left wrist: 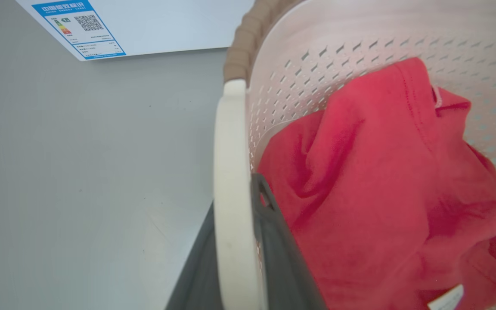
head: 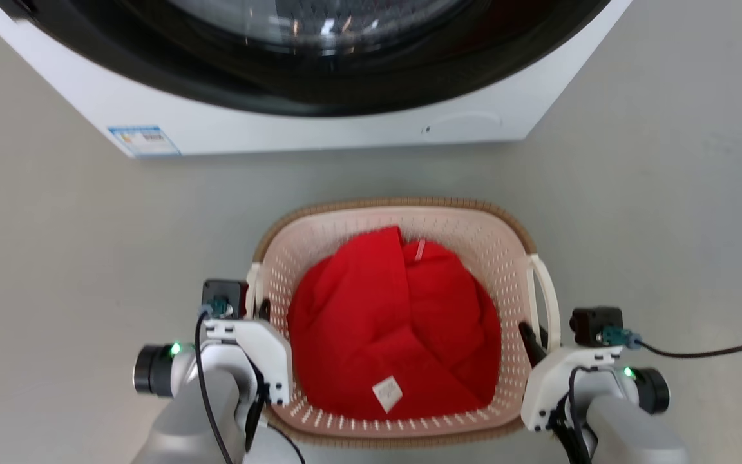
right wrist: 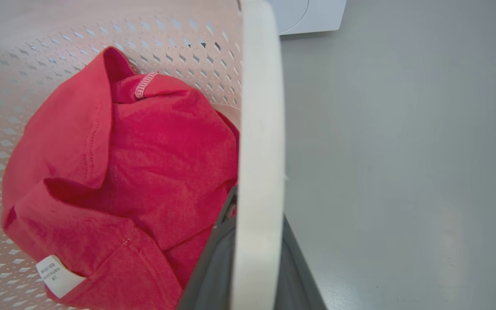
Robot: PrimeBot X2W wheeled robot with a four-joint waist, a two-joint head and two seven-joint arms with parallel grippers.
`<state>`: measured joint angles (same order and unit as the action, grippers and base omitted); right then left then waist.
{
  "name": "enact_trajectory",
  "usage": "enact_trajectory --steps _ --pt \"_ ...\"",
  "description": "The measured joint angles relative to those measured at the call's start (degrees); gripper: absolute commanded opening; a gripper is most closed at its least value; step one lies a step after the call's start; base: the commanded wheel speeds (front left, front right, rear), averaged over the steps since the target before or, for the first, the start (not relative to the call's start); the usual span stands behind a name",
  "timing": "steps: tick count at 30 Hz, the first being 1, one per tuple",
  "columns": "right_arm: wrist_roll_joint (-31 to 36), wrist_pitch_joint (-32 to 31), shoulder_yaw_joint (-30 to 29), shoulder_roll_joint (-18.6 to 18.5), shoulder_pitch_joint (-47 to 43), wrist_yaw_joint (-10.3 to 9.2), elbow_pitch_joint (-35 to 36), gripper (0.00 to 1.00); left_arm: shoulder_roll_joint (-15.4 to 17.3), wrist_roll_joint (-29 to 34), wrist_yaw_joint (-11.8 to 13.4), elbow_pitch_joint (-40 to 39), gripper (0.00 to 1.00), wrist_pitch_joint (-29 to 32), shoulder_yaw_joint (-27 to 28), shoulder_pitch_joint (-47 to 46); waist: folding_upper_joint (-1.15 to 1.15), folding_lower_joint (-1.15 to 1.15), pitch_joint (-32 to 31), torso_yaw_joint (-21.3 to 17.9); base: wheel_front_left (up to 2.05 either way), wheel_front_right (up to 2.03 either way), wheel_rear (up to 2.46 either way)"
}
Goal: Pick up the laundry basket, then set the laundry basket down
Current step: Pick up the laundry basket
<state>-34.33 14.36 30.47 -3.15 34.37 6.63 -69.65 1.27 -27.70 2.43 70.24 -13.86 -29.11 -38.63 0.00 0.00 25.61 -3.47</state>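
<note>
**Figure.** Two-handed grasp of the laundry basket (head: 397, 202), shown in the head view and both wrist views. The basket sat low before the white washer (head: 319, 132), near it but apart, and between the two arms. Whether its base rested on the grey floor (head: 55, 258) or hung just clear of it could not be told. A crumpled red garment (head: 390, 322) lay inside, its white label (head: 387, 393) uppermost.

The left hand (left wrist: 234, 202) was closed on the left loop handle (left wrist: 230, 142). One dark finger sat inside the basket wall against the cloth and the other outside, with the white band running up between them. The right hand (right wrist: 258, 206) gripped the right loop handle (right wrist: 261, 86) in mirror fashion. Both forearms reached forward from the lower corners of the head view, flanking the basket's near end, fingers pointing toward the washer.

Judged handling: the thin perforated plastic is probably light and fairly stiff, though the walls may flex. The single soft garment should add little weight and may shift. The smooth handles could slip or pivot between the narrow fingers. The proper hold is therefore at both loops together, raised evenly to keep the basket level.
</note>
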Motion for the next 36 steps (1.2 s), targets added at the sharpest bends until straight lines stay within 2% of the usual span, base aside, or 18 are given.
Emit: enact_trajectory --steps 10,23,36 --pt "-4.7 -1.6 4.3 0.3 -6.0 0.2 -2.3 0.0 0.0 -4.5 0.9 -0.6 0.0 2.8 -6.1 7.2 0.0 0.0 -9.8 -0.8 0.0 0.0 0.0" --pt "-5.8 -4.9 7.6 0.5 -10.7 0.26 -4.4 0.0 0.2 -8.7 1.6 -1.4 0.0 6.3 -12.4 13.6 0.0 0.0 -21.3 -1.3 0.0 0.0 0.0" --pt "-5.8 -8.4 9.1 0.5 -12.5 0.26 -4.9 0.0 0.6 -12.3 2.8 -2.4 0.0 9.8 -17.1 16.0 0.0 0.0 -26.3 -0.9 0.0 0.0 0.0"
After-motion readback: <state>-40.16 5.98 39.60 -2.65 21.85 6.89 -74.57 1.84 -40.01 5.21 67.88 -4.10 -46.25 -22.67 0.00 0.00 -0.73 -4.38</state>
